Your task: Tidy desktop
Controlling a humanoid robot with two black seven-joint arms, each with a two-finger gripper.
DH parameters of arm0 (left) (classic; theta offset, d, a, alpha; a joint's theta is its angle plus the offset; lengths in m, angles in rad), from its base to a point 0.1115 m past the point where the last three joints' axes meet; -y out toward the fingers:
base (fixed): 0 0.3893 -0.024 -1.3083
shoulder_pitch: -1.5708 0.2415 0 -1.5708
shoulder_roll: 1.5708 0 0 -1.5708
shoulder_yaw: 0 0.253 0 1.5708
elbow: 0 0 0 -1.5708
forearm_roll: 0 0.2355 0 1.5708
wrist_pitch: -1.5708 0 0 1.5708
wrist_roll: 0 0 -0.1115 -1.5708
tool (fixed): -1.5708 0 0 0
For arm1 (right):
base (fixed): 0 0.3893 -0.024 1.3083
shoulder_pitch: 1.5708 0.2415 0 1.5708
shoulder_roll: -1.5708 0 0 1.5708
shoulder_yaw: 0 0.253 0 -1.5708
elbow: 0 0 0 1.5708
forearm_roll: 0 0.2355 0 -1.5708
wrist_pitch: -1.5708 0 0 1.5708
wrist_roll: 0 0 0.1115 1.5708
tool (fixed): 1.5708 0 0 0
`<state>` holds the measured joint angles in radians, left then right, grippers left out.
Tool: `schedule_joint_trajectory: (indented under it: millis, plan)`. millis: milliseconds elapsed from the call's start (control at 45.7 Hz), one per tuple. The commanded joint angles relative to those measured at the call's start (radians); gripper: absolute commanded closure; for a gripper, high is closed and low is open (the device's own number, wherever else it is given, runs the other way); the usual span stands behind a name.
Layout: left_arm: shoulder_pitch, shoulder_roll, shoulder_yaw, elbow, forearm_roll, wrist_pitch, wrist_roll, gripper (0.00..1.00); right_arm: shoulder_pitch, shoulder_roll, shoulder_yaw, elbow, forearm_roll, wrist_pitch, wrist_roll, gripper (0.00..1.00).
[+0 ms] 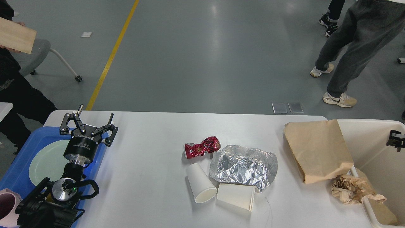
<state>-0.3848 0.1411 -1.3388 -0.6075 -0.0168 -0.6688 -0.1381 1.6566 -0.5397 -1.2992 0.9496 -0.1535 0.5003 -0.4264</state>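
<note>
Bench [152,177]: white, spanning the lower view. Still on it, mid-bench: crushed red can [202,147], foil sheet [243,167], two white paper cups [200,186], tipped. Right edge: brown paper bag [318,150], crumpled paper [352,189] against the cream bin [367,139]. Our left gripper [90,123]: jaws released, over the blue tray [22,152]. Our right gripper [397,141]: over the bin, jaws cannot be told. Advice: we take the crumpled paper first, gripping its bulk, not a loose edge.

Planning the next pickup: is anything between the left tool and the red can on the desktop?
Nothing visible. Bare desktop lies between the open left tool and the red can; the cups and foil lie nearer me, beside the can.
</note>
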Motion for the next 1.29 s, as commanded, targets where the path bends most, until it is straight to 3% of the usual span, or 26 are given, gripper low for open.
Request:
schedule_joint_trajectory:
  millis: [0,263,613,1269]
  plan:
    - [0.0,0.0,0.0,0.0,0.0,0.0,0.0,0.04,0.187,0.05,-0.002,0.072,0.011,0.161,0.002,0.0]
    - [0.001,0.0,0.001,0.002,0.0,0.0,0.0,0.04,0.607,0.087,0.009,0.4,0.147,0.202,-0.002,0.0]
    - [0.001,0.0,0.001,0.002,0.0,0.0,-0.002,0.04,0.93,0.089,0.02,0.652,0.224,0.225,0.003,0.0]
    - [0.001,0.0,0.001,0.002,0.0,0.0,-0.002,0.04,0.818,0.08,0.034,0.643,0.242,0.199,0.002,0.01]
